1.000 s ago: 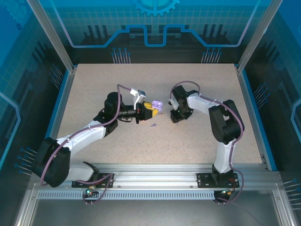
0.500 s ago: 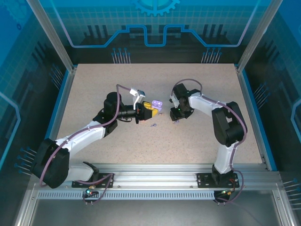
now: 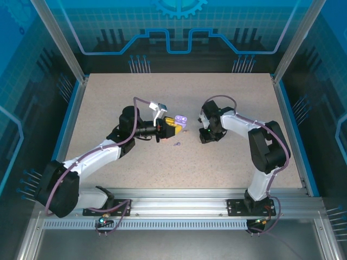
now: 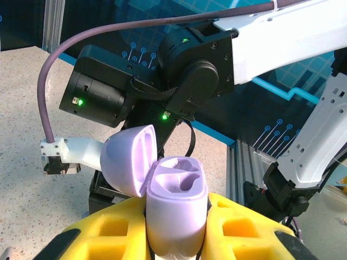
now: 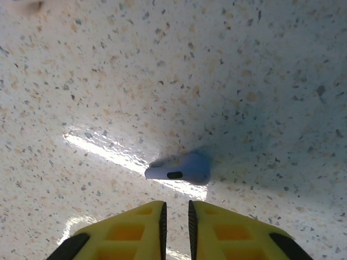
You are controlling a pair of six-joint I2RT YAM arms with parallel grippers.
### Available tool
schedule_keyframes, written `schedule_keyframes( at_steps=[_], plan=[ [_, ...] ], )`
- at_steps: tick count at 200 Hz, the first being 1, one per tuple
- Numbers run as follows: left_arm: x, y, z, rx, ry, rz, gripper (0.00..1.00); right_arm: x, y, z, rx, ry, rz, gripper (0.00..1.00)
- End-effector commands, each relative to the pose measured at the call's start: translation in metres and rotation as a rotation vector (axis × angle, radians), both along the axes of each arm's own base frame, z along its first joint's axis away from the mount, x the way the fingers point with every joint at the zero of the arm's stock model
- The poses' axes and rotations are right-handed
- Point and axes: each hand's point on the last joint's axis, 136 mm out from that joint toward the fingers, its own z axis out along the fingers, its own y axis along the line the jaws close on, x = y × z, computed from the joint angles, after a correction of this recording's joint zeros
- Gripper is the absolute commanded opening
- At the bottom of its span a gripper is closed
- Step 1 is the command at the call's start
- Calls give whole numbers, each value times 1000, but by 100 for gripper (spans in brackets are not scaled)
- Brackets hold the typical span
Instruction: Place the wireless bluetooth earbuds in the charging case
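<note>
The purple charging case (image 4: 176, 200) stands upright between the yellow fingers of my left gripper (image 4: 176, 230), which is shut on it. Its lid (image 4: 127, 160) hangs open to the left and both sockets show empty. In the top view the case (image 3: 181, 119) is at mid-table with the left gripper (image 3: 172, 123) around it. One purple earbud (image 3: 177, 144) lies loose on the table just in front of it. Another purple earbud (image 5: 181, 168) lies flat just ahead of my right gripper (image 5: 176, 208), which is slightly open with nothing between its fingers. The right gripper (image 3: 205, 138) points down at the table.
The speckled tabletop (image 3: 162, 92) is bordered by blue side rails (image 3: 70, 116) and an aluminium frame (image 3: 179, 195) along the near edge. My right arm (image 4: 217, 65) looms close behind the case in the left wrist view.
The right gripper's jaws have closed a little, and the right arm has shifted slightly to the right and higher above the table. The left arm and the case have not moved.
</note>
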Motion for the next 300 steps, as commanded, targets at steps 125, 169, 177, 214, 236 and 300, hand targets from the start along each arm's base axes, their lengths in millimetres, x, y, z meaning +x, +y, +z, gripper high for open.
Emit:
schedule_keyframes(
  at_steps=[125, 169, 177, 214, 236, 300],
  plan=[
    [-2, 4, 6, 3, -39, 7, 5, 11, -5, -16, -73, 11, -28, 11],
    [-2, 4, 7, 3, -43, 8, 5, 18, -6, -19, -93, 9, -20, 11],
    [-2, 4, 7, 3, -41, 8, 5, 18, -6, -18, -96, 9, -18, 11],
    [-3, 5, 8, 4, -46, 9, 5, 17, -7, -8, -91, -11, -15, 12],
    [-3, 5, 9, 3, -46, 8, 5, 17, -8, 1, -91, -30, -11, 13],
    [-4, 5, 11, 1, -50, 8, 5, 20, 10, 17, 10, -48, 19, 24]
  ],
)
